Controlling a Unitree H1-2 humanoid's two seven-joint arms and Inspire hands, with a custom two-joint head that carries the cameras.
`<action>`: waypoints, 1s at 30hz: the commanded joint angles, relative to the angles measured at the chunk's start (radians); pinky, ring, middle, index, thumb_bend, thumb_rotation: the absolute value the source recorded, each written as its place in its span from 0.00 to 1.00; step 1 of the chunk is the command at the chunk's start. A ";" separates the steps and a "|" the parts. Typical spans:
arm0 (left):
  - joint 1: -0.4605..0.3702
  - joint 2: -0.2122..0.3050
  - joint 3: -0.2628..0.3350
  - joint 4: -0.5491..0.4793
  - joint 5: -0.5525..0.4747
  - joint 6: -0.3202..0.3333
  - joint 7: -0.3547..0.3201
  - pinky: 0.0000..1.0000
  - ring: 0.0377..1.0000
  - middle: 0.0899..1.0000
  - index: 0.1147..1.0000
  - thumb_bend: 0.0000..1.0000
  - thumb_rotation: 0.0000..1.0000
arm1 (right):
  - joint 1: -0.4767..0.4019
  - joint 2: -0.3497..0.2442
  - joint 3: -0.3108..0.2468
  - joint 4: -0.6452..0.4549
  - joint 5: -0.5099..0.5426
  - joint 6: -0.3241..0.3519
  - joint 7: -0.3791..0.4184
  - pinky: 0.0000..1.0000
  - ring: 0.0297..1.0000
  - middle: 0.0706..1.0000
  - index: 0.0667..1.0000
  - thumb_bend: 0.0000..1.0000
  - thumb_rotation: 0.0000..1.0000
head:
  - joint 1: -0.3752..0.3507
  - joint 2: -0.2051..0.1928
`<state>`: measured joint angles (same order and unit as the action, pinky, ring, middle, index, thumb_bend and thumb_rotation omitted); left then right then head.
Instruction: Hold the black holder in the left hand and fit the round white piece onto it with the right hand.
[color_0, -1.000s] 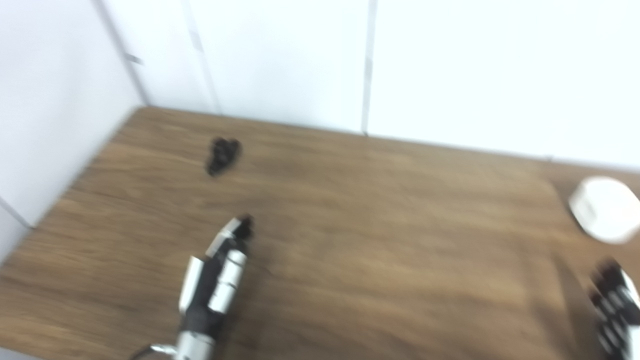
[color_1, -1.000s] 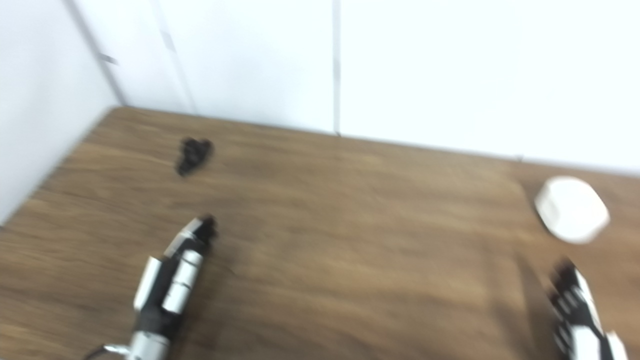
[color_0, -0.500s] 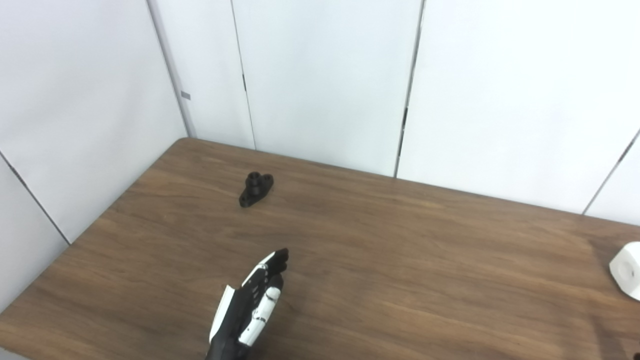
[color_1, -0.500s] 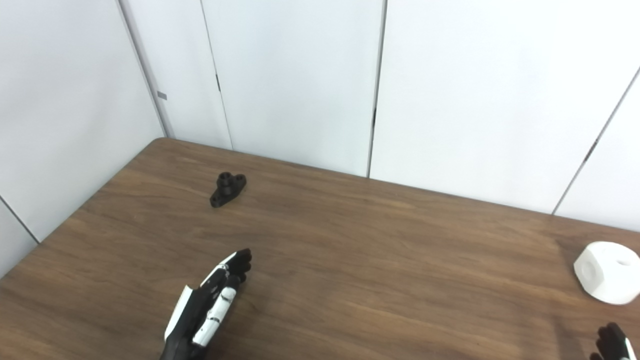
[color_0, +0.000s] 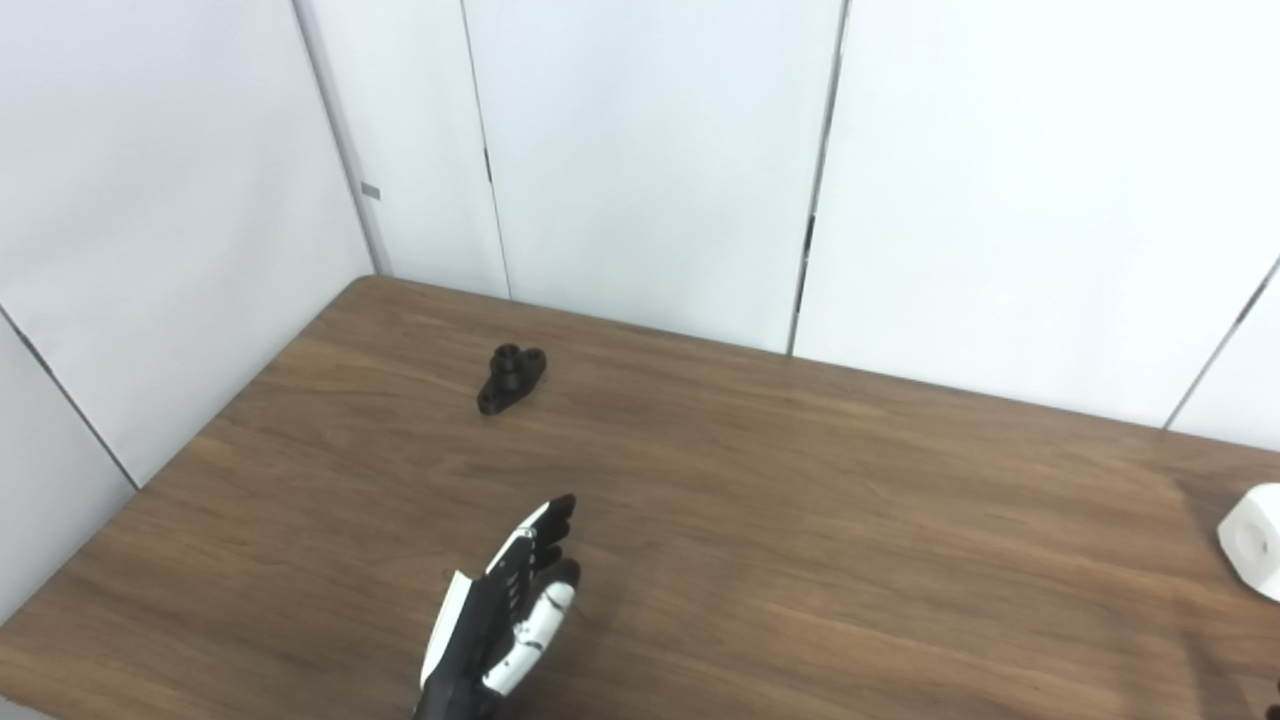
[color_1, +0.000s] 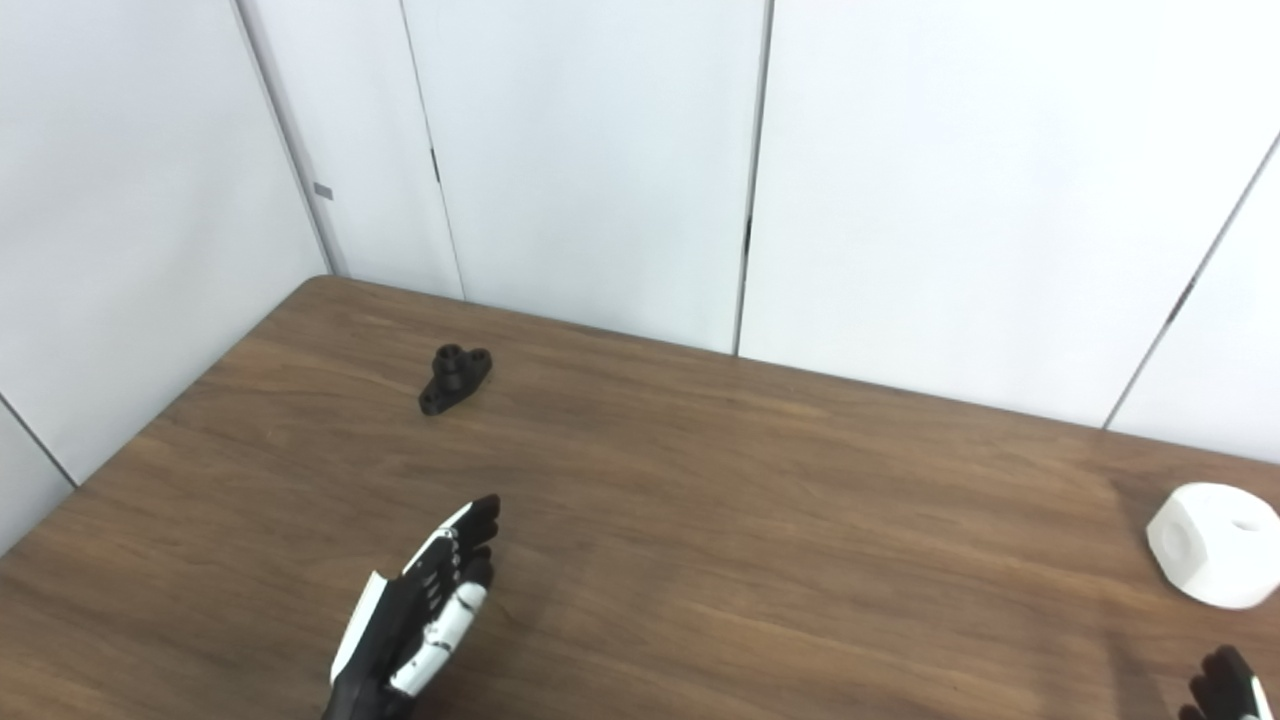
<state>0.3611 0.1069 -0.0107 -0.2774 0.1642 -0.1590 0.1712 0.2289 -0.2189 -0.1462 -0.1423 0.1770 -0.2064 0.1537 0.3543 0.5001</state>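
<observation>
The small black holder (color_0: 511, 377) lies on the brown table toward the back left, untouched. My left hand (color_0: 510, 612) hovers low over the table's front, well short of the holder, its fingers stretched out and holding nothing. The round white piece (color_1: 1213, 544) rests at the table's right side, cut off by the picture's edge in the left eye view (color_0: 1253, 541). Only the dark fingertips of my right hand (color_1: 1222, 684) show at the bottom right corner, in front of the white piece and apart from it.
White wall panels (color_0: 640, 160) close off the table's back and left sides. The wooden table top (color_0: 800, 520) stretches wide between the holder and the white piece.
The camera tilted and the blur cleared during the first half second. Since then the left hand's thumb has moved a little; holder and white piece lie as before.
</observation>
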 joint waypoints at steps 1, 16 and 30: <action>0.054 -0.095 0.013 -0.060 0.095 0.055 0.054 0.83 0.87 0.88 0.85 0.56 0.29 | 0.050 0.003 0.000 0.078 -0.011 -0.001 -0.003 1.00 1.00 1.00 1.00 0.46 1.00 | -0.003 -0.002; -0.137 -0.025 0.119 -0.152 0.486 0.354 0.207 0.81 0.87 0.87 0.79 0.84 0.27 | 0.065 0.013 0.003 0.053 -0.005 0.003 -0.003 1.00 1.00 1.00 1.00 0.48 1.00 | -0.018 0.017; -0.396 0.068 0.206 0.000 0.561 0.587 0.144 0.88 0.95 0.92 0.76 0.84 0.49 | 0.080 0.012 0.001 0.029 -0.005 0.013 -0.005 1.00 1.00 1.00 1.00 0.56 1.00 | -0.013 0.029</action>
<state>-0.0027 0.1509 0.1846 -0.2734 0.7036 0.4201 0.3062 0.2584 -0.2199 -0.1486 -0.1699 0.1667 -0.2007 0.1497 0.3405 0.5292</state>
